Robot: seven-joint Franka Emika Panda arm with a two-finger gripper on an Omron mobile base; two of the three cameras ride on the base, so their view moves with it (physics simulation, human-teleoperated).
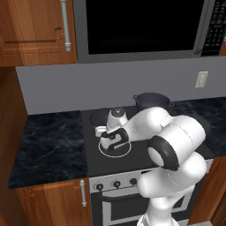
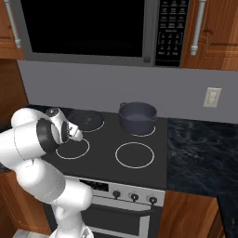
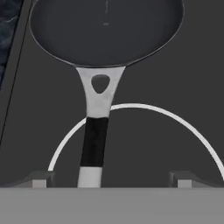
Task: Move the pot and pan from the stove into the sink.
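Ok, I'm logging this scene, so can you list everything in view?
pan: one, black, back left burner, handle between the open fingers
pot: one, dark grey, back right burner
stove: one, black top, white rings, knobs in front
counter: dark marbled, both sides of stove
microwave: one, black and grey, above stove
cabinets: brown wood, above and below
outlet: one, white, on wall
gripper: one, open, over front left ring
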